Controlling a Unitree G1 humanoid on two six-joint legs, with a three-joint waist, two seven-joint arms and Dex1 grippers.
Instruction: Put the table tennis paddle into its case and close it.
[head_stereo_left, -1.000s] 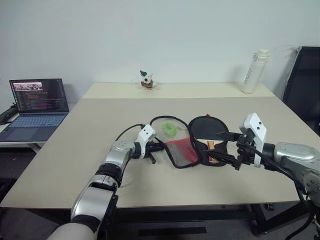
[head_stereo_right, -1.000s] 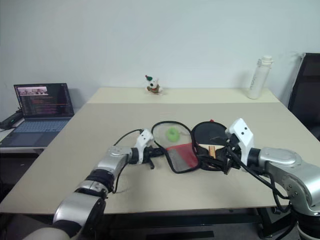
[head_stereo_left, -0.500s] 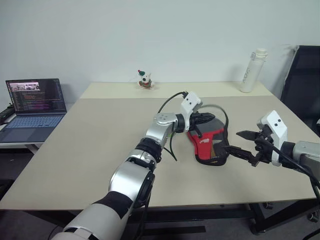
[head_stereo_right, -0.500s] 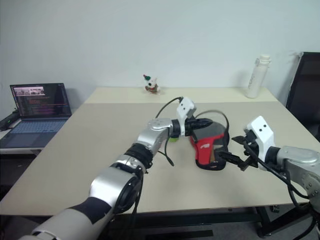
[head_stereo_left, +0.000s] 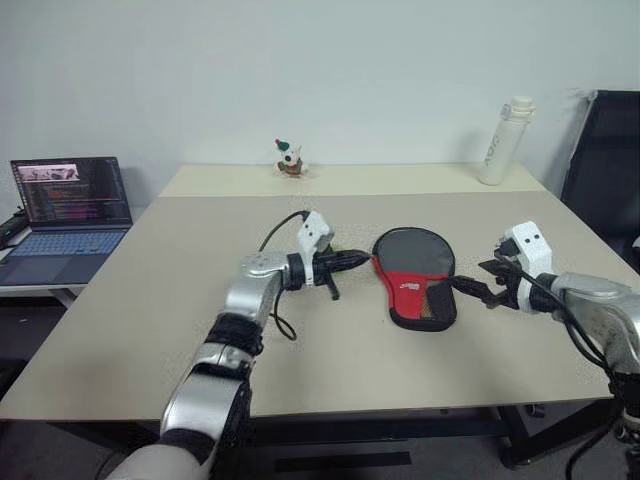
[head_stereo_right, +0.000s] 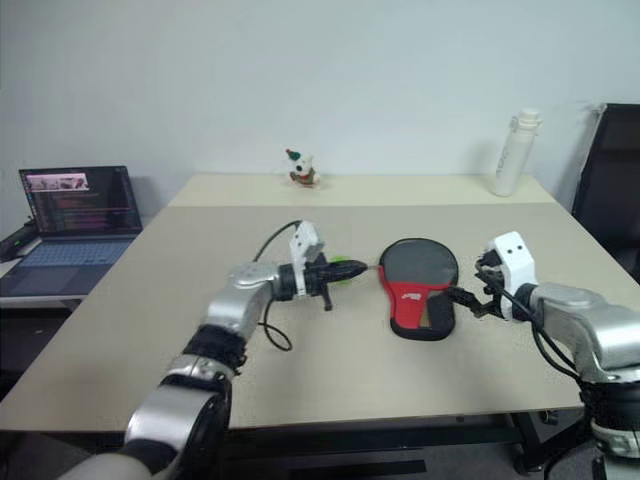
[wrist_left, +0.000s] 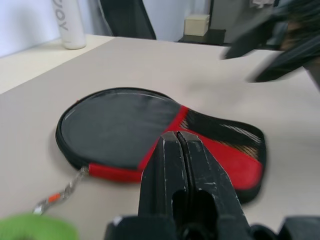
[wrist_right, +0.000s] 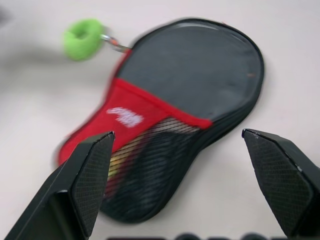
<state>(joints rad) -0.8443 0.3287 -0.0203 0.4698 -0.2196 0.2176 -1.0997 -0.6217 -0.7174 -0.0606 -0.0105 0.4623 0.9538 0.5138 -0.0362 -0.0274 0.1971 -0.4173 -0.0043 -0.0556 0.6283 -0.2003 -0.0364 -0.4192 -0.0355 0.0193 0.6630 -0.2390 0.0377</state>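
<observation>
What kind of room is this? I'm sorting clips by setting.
Probably an office or lab: an open laptop showing code on a side desk, a black office chair, and a wide beige work table against a plain white wall.

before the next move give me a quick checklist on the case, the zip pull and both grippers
1. Case lying flat on the table with its flap folded over: ok.
2. Paddle inside the case: ok, none lies out on the table.
3. Zip run shut around the rim: cannot tell, the seam is too fine to read.
4. Green zip pull free beside the case's round end: ok.
5. Left gripper shut, holding nothing, just short of the case: ok.
6. Right gripper wide open, pointing at the case's narrow end, not touching it: ok.
</observation>
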